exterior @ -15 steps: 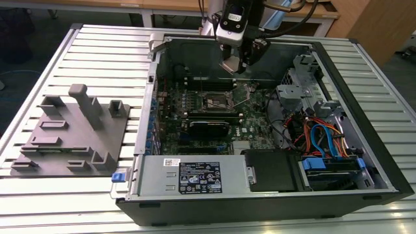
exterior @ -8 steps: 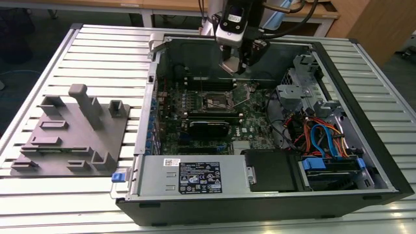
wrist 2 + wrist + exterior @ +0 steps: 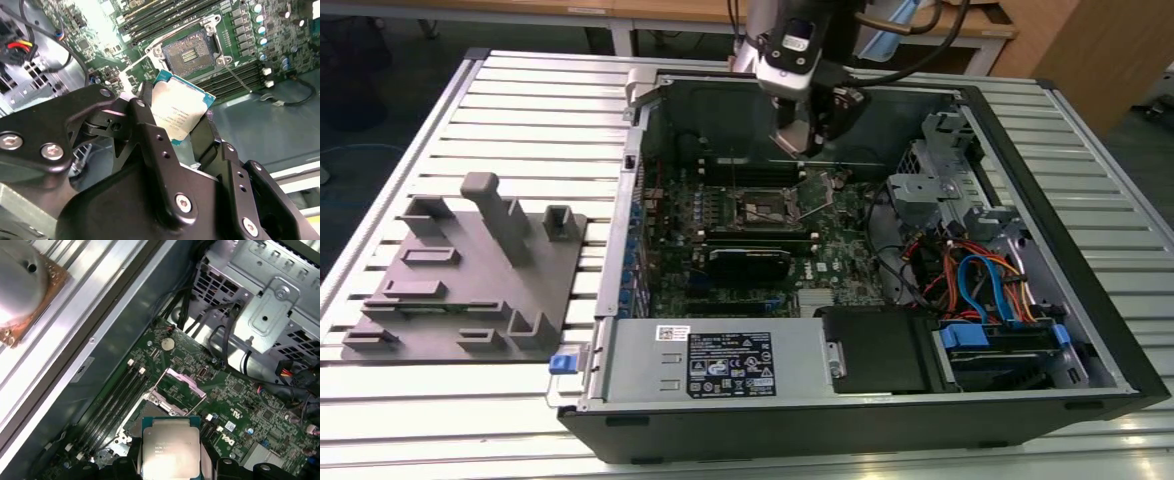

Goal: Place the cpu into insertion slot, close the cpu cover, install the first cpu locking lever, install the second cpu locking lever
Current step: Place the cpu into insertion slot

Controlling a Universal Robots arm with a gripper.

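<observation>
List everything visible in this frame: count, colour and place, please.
computer case: one, black, open on the table
table: one, silver slats, under the case
fixture block: one, grey, exterior view's left of the case
motherboard: one, green, inside the case
insertion slot: one, dark, silver rim, empty, on the motherboard
cpu cover: one, silver, raised at the slot
memory slots: several, black, beside the slot
power supply: one, silver, inside the case
cpu: one, silver top, held above the motherboard
gripper: one, black, shut on the cpu
</observation>
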